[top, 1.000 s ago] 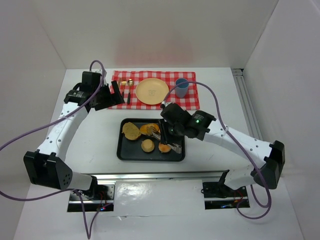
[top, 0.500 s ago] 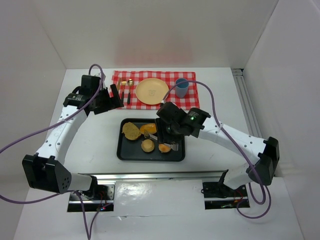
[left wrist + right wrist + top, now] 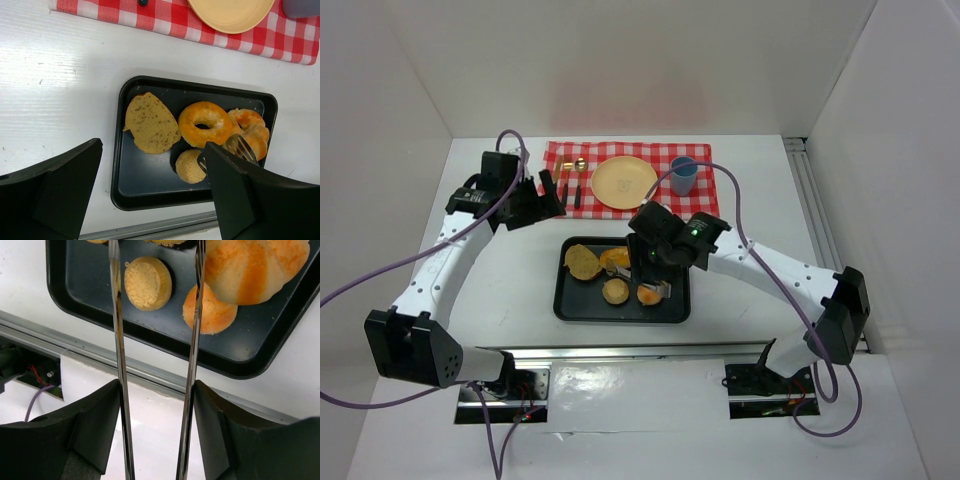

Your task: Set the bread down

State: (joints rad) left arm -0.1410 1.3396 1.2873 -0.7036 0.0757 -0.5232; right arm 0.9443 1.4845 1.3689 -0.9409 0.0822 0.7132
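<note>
Several breads lie in the black tray (image 3: pixel 565 305): a flat slice (image 3: pixel 582 262), a ring-shaped one (image 3: pixel 617 258), a small round bun (image 3: pixel 615 292) and an orange bun (image 3: pixel 648 295). My right gripper (image 3: pixel 655 262) is shut on metal tongs (image 3: pixel 117 340), whose two arms stand spread apart above the tray. In the right wrist view the small bun (image 3: pixel 147 282) shows between the tong arms, with the orange bun (image 3: pixel 212 312) and a ridged roll (image 3: pixel 255 267) beside the right arm. My left gripper (image 3: pixel 548 193) hangs open and empty above the table left of the tray.
A yellow plate (image 3: pixel 624 183), a blue cup (image 3: pixel 683 176) and cutlery (image 3: pixel 578 180) lie on a red checked cloth (image 3: pixel 705 205) behind the tray. White walls close in the table on three sides. A metal rail (image 3: pixel 100 357) runs along the near edge.
The tong arms have spread wider, and my right arm has shifted only slightly left. The left arm has barely moved.
</note>
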